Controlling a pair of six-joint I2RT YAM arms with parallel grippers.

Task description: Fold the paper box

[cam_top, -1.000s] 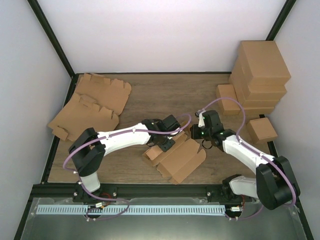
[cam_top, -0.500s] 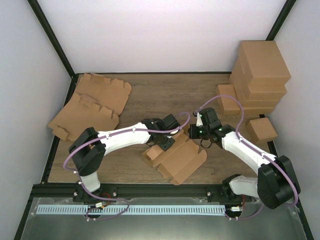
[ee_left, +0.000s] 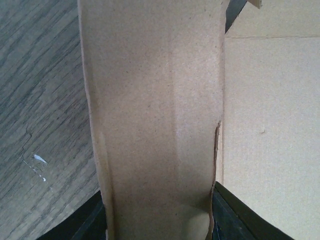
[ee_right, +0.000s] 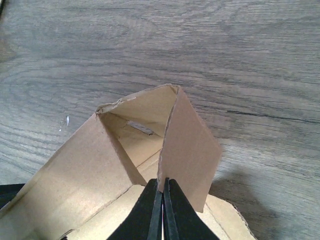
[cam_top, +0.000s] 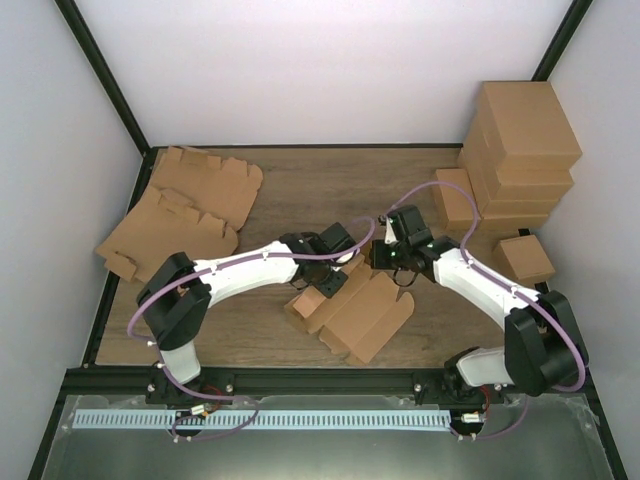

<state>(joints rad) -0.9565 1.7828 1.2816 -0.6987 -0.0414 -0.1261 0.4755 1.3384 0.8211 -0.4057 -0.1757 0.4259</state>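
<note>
On the wooden surface [cam_top: 300,190], the paper box [cam_top: 365,315] is lying half-formed, the left tool [cam_top: 329,284] clamping its raised wall, the right tool [ee_right: 162,186] pinching its upright flap.

Left claw [ee_left: 160,217], right claw [ee_right: 162,196] clamped.

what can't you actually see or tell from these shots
- Top view: the left gripper is too small, and seen only from above, to show how its jaws stand.
- Left wrist: a box panel fills the middle of the frame. The fingertips are hidden, so the grip is unclear.
- Right wrist: the bottom edge cuts off the box's near part behind the right gripper.
</note>
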